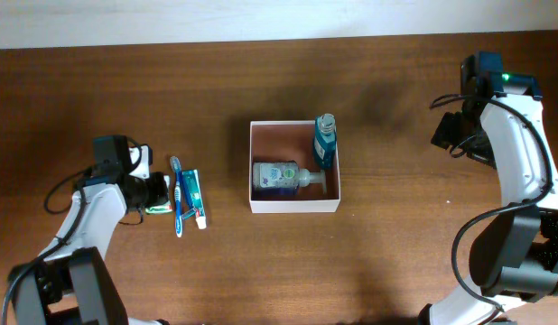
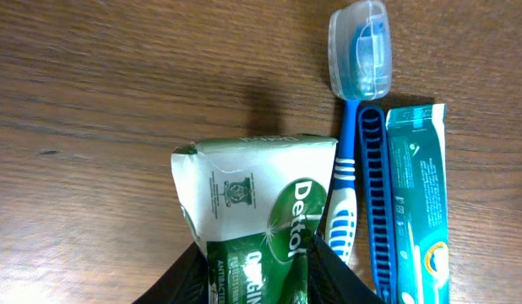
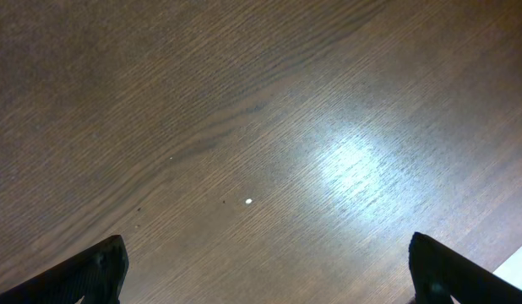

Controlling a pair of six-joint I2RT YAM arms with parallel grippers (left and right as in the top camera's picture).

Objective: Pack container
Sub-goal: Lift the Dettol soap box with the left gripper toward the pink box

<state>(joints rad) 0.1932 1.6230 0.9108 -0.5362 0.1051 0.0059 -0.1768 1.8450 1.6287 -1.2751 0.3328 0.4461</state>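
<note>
The left gripper stood clamped on the near end of a green-and-white paper-wrapped soap bar, one dark finger pressed to each long side; the wrapper looked slightly pinched between them; the bar lay on the dark brown wooden table, well to the left of the container, the square, shallow, white-walled box with a reddish-brown inside.

Just beside the bar, on its container side, lay a blue-and-white toothbrush with a clear cap over its head; next to it lay a blue ridged strip that I could not identify; then came a teal toothpaste tube, nearest the container of the group.

Inside the container a clear pump bottle lay on its side; a blue-green bottle sat against the wall farthest from the soap.

The right gripper hung with its jaws wide apart over bare table, well to the right of the container, holding nothing.

The step in hand seemed to be picking up the soap; the next move would call for a straight lift clear of the toothbrush, then a carry to the container's free corner.

"Dettol" read clearly in white on the wrapper, under a small crest; the letters below looked like "ORIGINAL" but were partly hidden; the print on the toothpaste tube and the bottle labels was too small to read.
</note>
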